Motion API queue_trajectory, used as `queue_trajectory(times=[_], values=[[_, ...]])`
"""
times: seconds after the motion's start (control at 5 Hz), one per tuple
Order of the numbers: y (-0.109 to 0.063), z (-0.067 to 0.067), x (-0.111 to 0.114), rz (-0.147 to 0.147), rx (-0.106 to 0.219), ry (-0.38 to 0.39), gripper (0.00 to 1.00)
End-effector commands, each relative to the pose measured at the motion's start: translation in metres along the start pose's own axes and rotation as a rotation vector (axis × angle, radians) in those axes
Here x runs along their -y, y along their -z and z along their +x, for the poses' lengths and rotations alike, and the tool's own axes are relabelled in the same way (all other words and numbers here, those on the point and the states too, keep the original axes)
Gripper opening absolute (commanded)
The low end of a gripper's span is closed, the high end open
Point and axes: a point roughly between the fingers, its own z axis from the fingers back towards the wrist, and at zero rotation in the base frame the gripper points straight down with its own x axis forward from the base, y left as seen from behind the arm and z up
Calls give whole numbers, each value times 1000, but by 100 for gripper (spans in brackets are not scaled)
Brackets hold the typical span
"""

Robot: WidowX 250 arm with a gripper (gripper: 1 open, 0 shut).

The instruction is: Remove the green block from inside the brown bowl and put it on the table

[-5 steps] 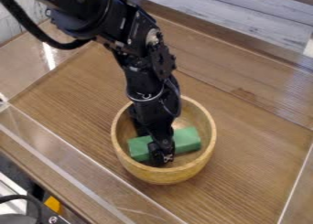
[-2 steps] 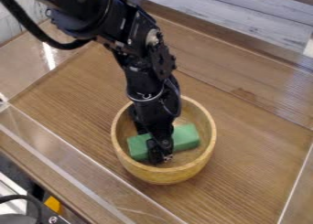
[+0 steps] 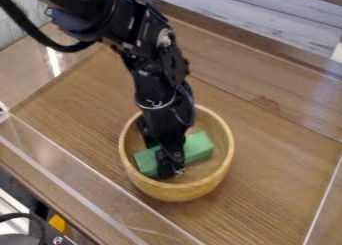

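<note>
- Since the earlier frame, the fingers (image 3: 170,167) have been brought together on the green block (image 3: 187,152), and the block is seen slightly shifted and tipped inside the brown bowl (image 3: 214,172); the bowl itself appears nudged a little, while the arm is seen slightly further left.
- The surface (image 3: 94,99), a brown wood-grain top with fine streaks, is seen spreading out on all sides of the bowl, with a clear acrylic wall (image 3: 60,169) running along its near-left edge, well apart from the bowl.
- A pale planked wall or backdrop (image 3: 267,24) is seen beyond the far edge of the surface, well behind the bowl.
- The black robot arm (image 3: 134,39) is seen reaching from the upper left, above and behind the bowl, with its lower part pointed straight down into the bowl.
- The brown bowl is seen resting on the surface, round, light tan and thick-rimmed, with grain visible on its outer wall.
- The green block is seen inside the bowl, lying slightly tilted, with one end showing to the right of the arm and the other to the left.
- The fingers are seen narrowed and clamped on the middle of the block, low within the bowl; the block is partly hidden by the fingers.
</note>
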Motion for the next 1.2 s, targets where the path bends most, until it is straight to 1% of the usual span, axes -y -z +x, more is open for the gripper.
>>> queue_trajectory(times=[0.0, 0.4, 1.0], values=[[-14, 5, -8, 31, 39, -14, 0], [-22, 3, -11, 39, 43, -28, 0], [-29, -1, -14, 44, 42, -44, 0]])
